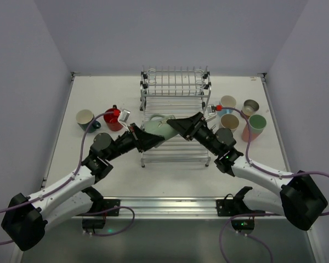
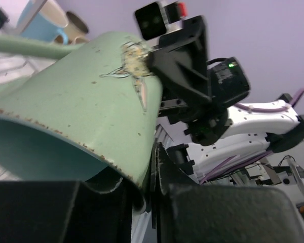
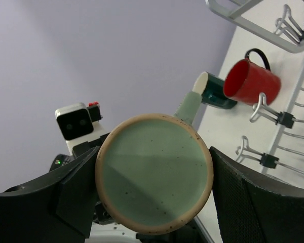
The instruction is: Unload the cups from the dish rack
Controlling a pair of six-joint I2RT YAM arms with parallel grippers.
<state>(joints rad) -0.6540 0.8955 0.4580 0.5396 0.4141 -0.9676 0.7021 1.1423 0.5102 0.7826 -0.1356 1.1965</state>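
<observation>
On the table at the left of the top view stand a dark teal cup (image 1: 86, 120) and, just beside it, a red mug (image 1: 113, 119), both outside the dish rack (image 1: 175, 82). Right of them, my left fingers (image 1: 145, 141) are clenched on the rim of the sage green mug (image 1: 156, 126), its wall pinched between them low in the left wrist view. The mug lies tipped on its side over the rack's slatted lower tray, mouth toward my left arm and base toward my right. My right fingers (image 1: 181, 125) straddle that base. In the right wrist view one finger sits against each side of the round bottom, but I cannot tell whether they are pressing or only resting there. At the far right of the table, four more cups stand clustered, among them a light blue cup (image 1: 228, 121) and a pink cup (image 1: 247, 132) that is mint green inside (image 1: 257, 123).
</observation>
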